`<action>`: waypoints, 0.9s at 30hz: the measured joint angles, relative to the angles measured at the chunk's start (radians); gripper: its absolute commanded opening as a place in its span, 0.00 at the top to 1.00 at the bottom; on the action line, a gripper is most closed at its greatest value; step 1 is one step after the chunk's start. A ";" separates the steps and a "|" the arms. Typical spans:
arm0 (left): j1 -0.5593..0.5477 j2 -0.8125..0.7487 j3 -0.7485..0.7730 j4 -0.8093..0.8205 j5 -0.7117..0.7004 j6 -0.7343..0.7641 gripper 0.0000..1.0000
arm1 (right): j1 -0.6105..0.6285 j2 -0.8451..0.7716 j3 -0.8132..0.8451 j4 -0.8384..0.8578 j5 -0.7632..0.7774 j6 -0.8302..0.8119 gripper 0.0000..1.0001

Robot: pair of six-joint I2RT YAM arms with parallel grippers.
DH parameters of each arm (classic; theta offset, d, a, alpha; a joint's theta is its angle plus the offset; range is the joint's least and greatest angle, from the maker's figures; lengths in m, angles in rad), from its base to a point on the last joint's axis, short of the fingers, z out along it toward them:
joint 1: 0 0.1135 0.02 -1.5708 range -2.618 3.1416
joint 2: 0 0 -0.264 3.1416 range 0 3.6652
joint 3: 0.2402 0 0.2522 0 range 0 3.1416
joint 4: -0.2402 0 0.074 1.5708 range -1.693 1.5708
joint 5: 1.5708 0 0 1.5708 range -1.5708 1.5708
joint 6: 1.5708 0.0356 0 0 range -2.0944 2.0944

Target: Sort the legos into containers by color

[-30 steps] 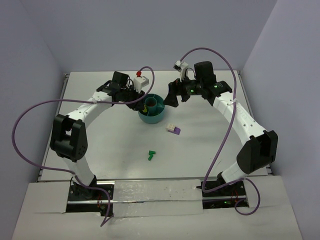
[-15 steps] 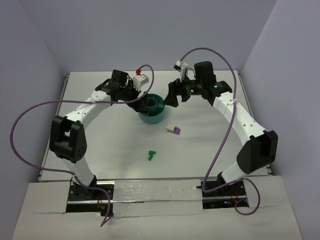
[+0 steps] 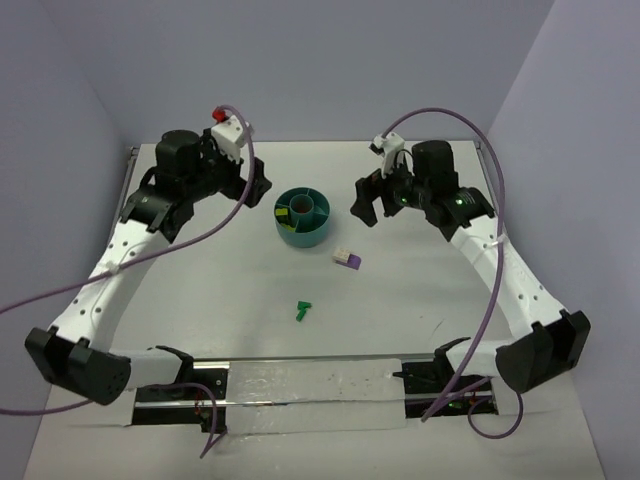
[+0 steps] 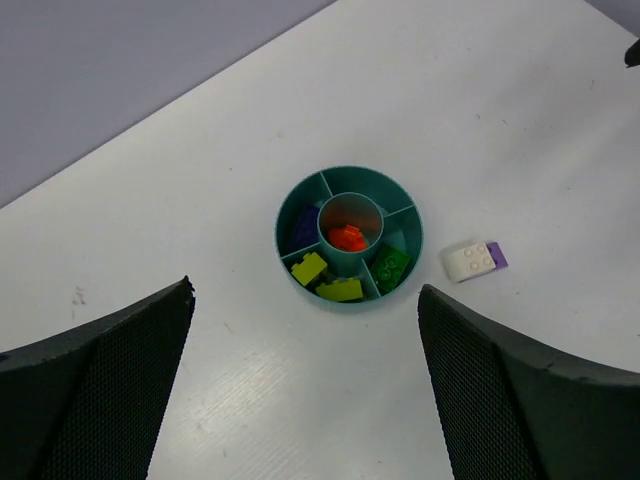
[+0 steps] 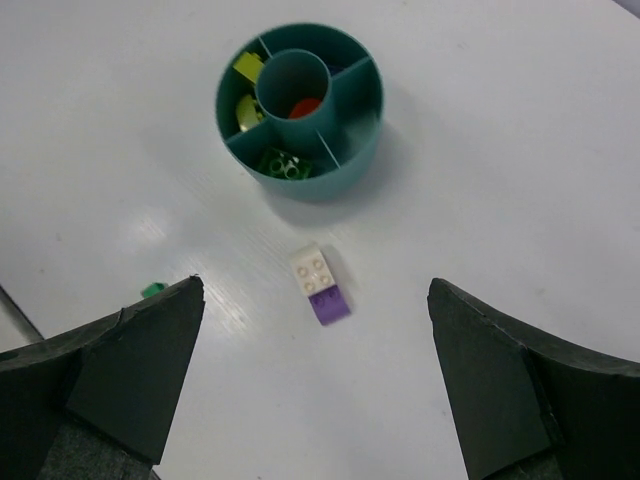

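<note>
The round teal bowl [image 3: 322,232] stands mid-table, its compartments set around a central ring. In the left wrist view the bowl [image 4: 414,228] holds two lime-green legos [image 4: 309,268], a dark green one [image 4: 390,266], a purple one [image 4: 304,229] and orange-red bits [image 4: 348,238] in the ring. A purple-and-white lego [image 3: 347,258] [image 5: 320,283] lies on the table to the bowl's near right. A dark green lego [image 3: 303,311] lies nearer the arms. My left gripper [image 3: 256,186] [image 4: 305,290] hangs open and empty, up and left of the bowl. My right gripper [image 3: 367,208] [image 5: 315,284] is open and empty above the purple-and-white lego.
The white table [image 3: 200,280] is walled by pale lilac panels at the back and sides. Purple cables [image 3: 440,118] loop over both arms. The dark green lego peeks out beside the right gripper's left finger [image 5: 152,290].
My left gripper opened at the bowl, then lifted away up and to the left. The right arm drew back slightly to the right, still open.
</note>
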 measured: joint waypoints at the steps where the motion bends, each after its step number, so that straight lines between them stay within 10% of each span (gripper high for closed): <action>1: 0.004 -0.030 -0.012 0.002 -0.007 0.000 0.01 | -0.001 -0.025 -0.020 -0.002 0.022 -0.010 0.00; 13: 0.102 -0.162 -0.177 0.023 0.135 0.046 0.01 | -0.006 -0.121 -0.175 -0.095 0.064 -0.258 0.00; 27: 0.177 -0.205 -0.481 0.080 0.390 0.330 0.05 | -0.006 0.203 -0.138 -0.180 0.048 -0.325 0.03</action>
